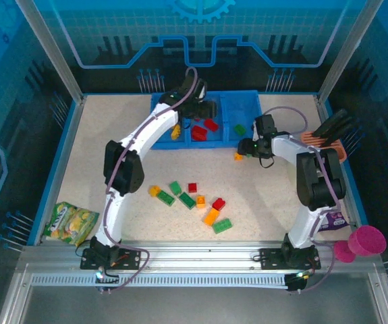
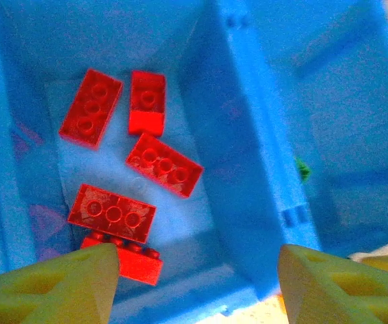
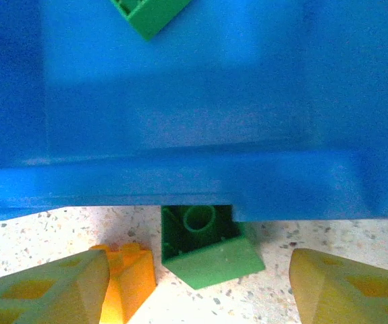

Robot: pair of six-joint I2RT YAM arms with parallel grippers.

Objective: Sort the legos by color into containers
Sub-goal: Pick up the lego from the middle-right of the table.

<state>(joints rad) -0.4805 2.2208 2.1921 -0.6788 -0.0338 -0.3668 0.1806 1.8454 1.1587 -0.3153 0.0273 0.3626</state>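
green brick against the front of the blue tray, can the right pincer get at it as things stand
Probably yes: the right pincer is open and the green brick lies on the table between its fingers. The blue tray crowds its far end, and an orange brick by one finger may get nudged.

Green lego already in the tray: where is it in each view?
Top external: green lego in the blue tray's right compartment.
Left wrist: green sliver past the divider, likely it.
Right wrist: the lego at top edge, behind the tray's near wall.
Shared landmark: the blue tray.
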